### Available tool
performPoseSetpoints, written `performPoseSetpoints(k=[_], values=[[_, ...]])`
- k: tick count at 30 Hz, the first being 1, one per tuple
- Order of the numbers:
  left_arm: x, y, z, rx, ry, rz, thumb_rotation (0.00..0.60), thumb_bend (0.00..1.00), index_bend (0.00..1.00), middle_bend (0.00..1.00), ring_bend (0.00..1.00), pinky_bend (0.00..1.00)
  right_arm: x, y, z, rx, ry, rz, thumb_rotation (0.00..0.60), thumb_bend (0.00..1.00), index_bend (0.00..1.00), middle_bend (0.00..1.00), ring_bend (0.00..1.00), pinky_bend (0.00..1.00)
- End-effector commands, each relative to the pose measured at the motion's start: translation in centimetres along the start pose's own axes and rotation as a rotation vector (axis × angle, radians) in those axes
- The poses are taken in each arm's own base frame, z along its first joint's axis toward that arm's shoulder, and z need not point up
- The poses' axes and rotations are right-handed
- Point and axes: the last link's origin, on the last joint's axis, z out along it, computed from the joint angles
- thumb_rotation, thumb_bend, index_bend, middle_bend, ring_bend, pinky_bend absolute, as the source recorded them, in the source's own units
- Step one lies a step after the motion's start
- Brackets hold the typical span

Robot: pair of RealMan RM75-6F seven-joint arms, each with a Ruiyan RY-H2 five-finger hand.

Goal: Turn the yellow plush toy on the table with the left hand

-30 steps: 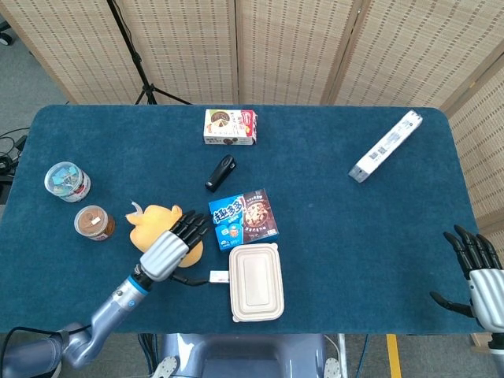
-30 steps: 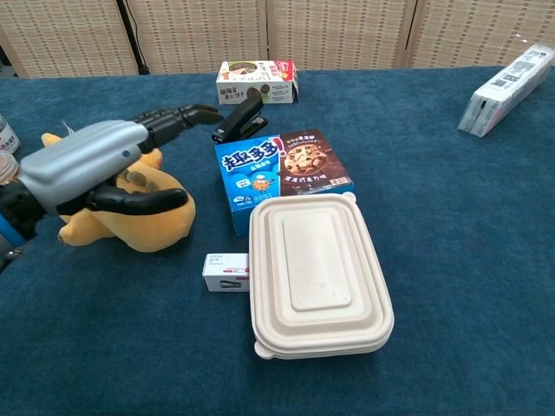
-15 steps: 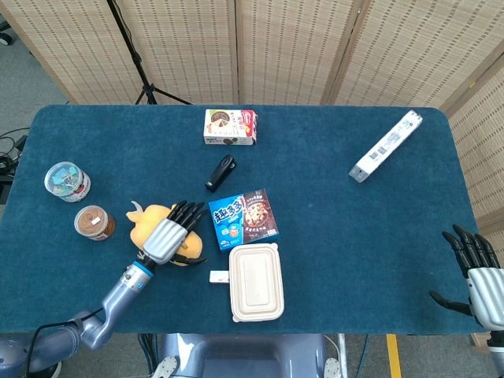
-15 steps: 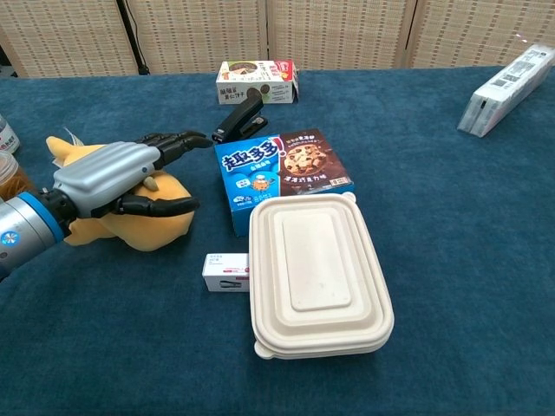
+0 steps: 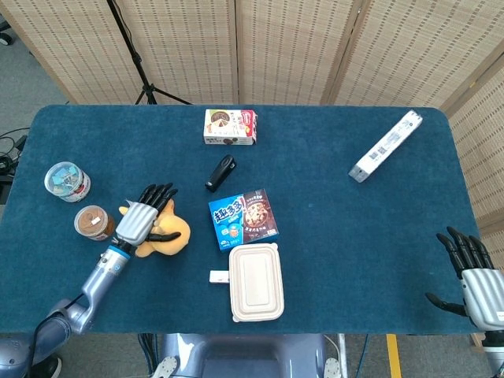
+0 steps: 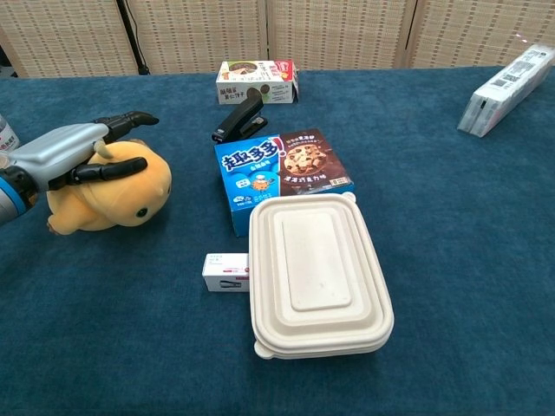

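Where the dark blue cloth-covered table [image 5: 331,260] runs toward its near left side, we find the soft yellow plush toy [image 6: 117,195] lying on the cloth, its dark eye turned toward the chest camera. Our left hand [image 5: 142,219], silver-backed with black fingers [image 6: 130,119], rests on top of the toy; its fingers are stretched out flat over the plush and past its far edge, while the thumb lies along the toy's upper side (we cannot tell whether anything is really pinched, and it looks like a loose, released touch). Just left of the toy stands a small round brown-lidded cup [image 5: 94,223], and farther left and back a round tub with a pale printed lid [image 5: 67,180].

To the right of the toy lies a flat blue and brown cookie box [image 6: 282,176], touching the far end of a cream-coloured lidded food container [image 6: 319,273]. A small white carton [image 6: 226,271] sits against the container's left side. A black stapler [image 5: 221,172] lies beyond the cookie box, and a white and red snack box [image 5: 230,127] stands near the far edge. A long white carton [image 5: 386,146] lies well apart at the far right.

Our right hand [image 5: 471,272] hangs beyond the table's near right corner, fingers spread and holding nothing.
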Motion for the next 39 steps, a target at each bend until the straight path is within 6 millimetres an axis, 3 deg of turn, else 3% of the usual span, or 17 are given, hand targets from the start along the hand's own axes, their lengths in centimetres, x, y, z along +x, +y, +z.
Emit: performPoseSetpoints(k=[1,9,19,26,29,34,39], values=[[0.6,-0.5,-0.2,0.002,0.029,-0.037,0.0,0.0,0.0,0.0,0.0,0.0,0.0,0.0,0.0,-0.002,0.001,0.001,0.6,0.0,0.0,0.0,0.0,0.0],[2.9,0.8,-2.4,-0.125,0.111,-0.095,0.0,0.0,0.0,0.0,0.0,0.0,0.4,-0.1,-0.1,0.008,0.01,0.011,0.6,0.0,0.0,0.0,0.0,0.0],[3.8,6.0,-3.7,-0.266,0.12,-0.135,0.0,0.0,0.0,0.0,0.0,0.0,0.7,0.0,-0.3,0.01,0.018,0.019,0.6,0.0,0.0,0.0,0.0,0.0],[2.4,10.6,-3.0,-0.316,0.079,-0.138,0.0,0.0,0.0,0.0,0.0,0.0,0.8,0.1,-0.2,0.009,0.018,0.023,0.6,0.0,0.0,0.0,0.0,0.0],[1.4,11.6,-2.4,-0.299,0.056,-0.143,0.0,0.0,0.0,0.0,0.0,0.0,0.9,0.2,-0.2,0.008,0.02,0.026,0.6,0.0,0.0,0.0,0.0,0.0],[-1.1,11.6,-0.9,-0.231,-0.013,-0.121,0.0,0.0,0.0,0.0,0.0,0.0,0.8,0.3,-0.2,0.007,0.012,0.031,0.6,0.0,0.0,0.0,0.0,0.0],[-2.5,10.2,0.1,-0.165,-0.035,-0.091,0.0,0.0,0.0,0.0,0.0,0.0,0.8,0.5,0.0,0.001,0.011,0.031,0.6,0.0,0.0,0.0,0.0,0.0]])
